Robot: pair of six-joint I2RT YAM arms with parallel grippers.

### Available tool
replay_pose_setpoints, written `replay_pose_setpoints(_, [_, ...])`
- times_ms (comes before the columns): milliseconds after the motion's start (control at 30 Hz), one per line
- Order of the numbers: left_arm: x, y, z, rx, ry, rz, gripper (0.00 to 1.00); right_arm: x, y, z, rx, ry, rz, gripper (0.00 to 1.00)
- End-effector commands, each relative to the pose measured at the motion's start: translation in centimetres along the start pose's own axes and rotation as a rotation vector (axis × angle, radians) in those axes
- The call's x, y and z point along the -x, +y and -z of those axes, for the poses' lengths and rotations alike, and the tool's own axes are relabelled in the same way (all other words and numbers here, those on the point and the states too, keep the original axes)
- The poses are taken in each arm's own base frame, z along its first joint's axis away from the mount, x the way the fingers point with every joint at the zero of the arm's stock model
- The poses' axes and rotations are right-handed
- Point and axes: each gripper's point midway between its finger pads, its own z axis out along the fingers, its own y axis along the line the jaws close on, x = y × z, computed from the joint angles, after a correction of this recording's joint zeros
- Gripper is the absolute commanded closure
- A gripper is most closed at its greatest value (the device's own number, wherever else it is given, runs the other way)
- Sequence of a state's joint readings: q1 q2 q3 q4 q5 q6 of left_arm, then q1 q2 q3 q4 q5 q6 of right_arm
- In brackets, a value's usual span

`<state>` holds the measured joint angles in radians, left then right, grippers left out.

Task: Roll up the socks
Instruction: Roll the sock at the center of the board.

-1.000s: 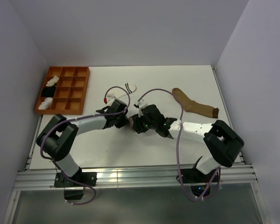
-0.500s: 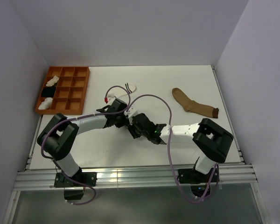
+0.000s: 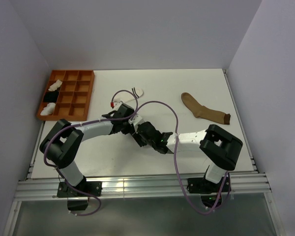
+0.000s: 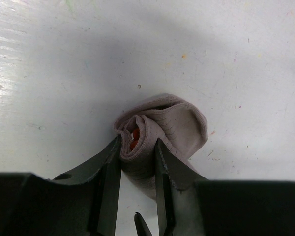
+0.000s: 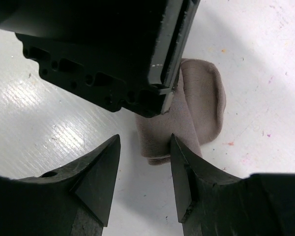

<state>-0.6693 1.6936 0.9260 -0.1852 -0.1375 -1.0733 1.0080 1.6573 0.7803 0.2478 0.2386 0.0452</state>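
A grey sock (image 4: pixel 174 125) lies on the white table, partly rolled, with red showing inside the roll. My left gripper (image 4: pixel 137 147) is shut on the rolled end. My right gripper (image 5: pixel 145 142) stands open just in front of it. The sock's loose edge (image 5: pixel 162 142) lies against the right gripper's right finger, and the left gripper's black body (image 5: pixel 113 49) is just above. In the top view the two grippers meet at mid-table (image 3: pixel 136 132) and hide the grey sock. A tan-brown sock (image 3: pixel 202 110) lies flat at the right. A short white striped sock (image 3: pixel 136 92) lies behind the left arm.
An orange compartment tray (image 3: pixel 82 93) stands at the back left, with white bundles and a black one in its left column. Purple cables loop over both arms. The table's near edge runs along a metal rail (image 3: pixel 137 187).
My right arm has reached left and lower, bringing its gripper up against the left one. Its jaws have widened slightly. The left gripper has kept its hold and its place.
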Motion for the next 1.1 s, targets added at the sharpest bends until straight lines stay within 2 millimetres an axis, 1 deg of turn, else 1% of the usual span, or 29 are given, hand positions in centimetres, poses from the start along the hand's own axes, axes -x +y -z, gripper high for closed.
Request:
replay_pose_setpoints(0, [-2.1,2.8,-0.7,0.102,0.069,-0.068,0.75,3.2,-0.4,0.7,-0.047,-0.086,0.021,0.47])
replay_pose_setpoints(67, [-2.1,2.8,-0.7,0.104,0.069,-0.070,0.75,3.1,-0.7,0.7,-0.061,-0.082,0.055,0.47])
replay_pose_setpoints(167, [-2.1,2.9,-0.7,0.104,0.070,-0.070,0.75,3.3,-1.1,0.7,-0.094,-0.090,0.063,0.47])
replay_pose_setpoints(233, [-2.2,2.9,-0.6,0.105,0.070,-0.072,0.75,3.5,-0.9,0.8,-0.092,-0.096,0.069,0.47])
replay_pose_setpoints(400, [-2.3,3.0,-0.7,0.107,0.076,-0.073,0.75,4.0,-1.1,0.9,-0.116,-0.106,0.091,0.45])
replay_pose_setpoints(500, [-2.3,2.8,-0.8,0.104,0.077,-0.075,0.75,3.3,-1.0,0.3,-0.115,-0.080,0.105,0.44])
replay_pose_setpoints(533, [-2.2,2.9,-0.8,0.106,0.077,-0.074,0.75,2.7,-0.8,-0.2,-0.109,-0.061,0.111,0.44])
replay_pose_setpoints(600, [-2.2,2.8,-0.7,0.105,0.076,-0.076,0.75,2.2,-0.5,-0.6,-0.103,-0.045,0.108,0.44])
replay_pose_setpoints(667, [-2.1,2.8,-0.7,0.105,0.073,-0.073,0.75,1.3,-0.4,-1.2,-0.101,-0.017,0.109,0.44])
replay_pose_setpoints(833, [-2.3,2.8,-0.6,0.102,0.078,-0.076,0.75,-0.6,-0.3,-1.9,-0.104,0.040,0.118,0.44])
replay_pose_setpoints(900, [-2.2,2.8,-0.6,0.100,0.077,-0.070,0.75,-1.6,-0.3,-2.1,-0.110,0.071,0.119,0.48])
replay_pose_setpoints(933, [-2.2,2.7,-0.6,0.096,0.077,-0.072,0.73,-1.9,-0.4,-2.2,-0.112,0.080,0.117,0.53])
replay_pose_setpoints(967, [-2.2,2.6,-0.6,0.093,0.078,-0.070,0.73,-2.4,-0.5,-2.2,-0.118,0.094,0.114,0.56])
replay_pose_setpoints(1000, [-2.3,2.5,-0.6,0.089,0.079,-0.071,0.72,-3.1,-0.5,-2.3,-0.119,0.114,0.118,0.60])
replay_pose_setpoints(1033, [-2.2,2.5,-0.5,0.086,0.078,-0.070,0.71,-3.4,-0.6,-2.4,-0.119,0.123,0.120,0.68])
replay_pose_setpoints(1067, [-2.2,2.3,-0.5,0.079,0.078,-0.069,0.70,-3.9,-0.7,-2.5,-0.122,0.147,0.127,0.72])
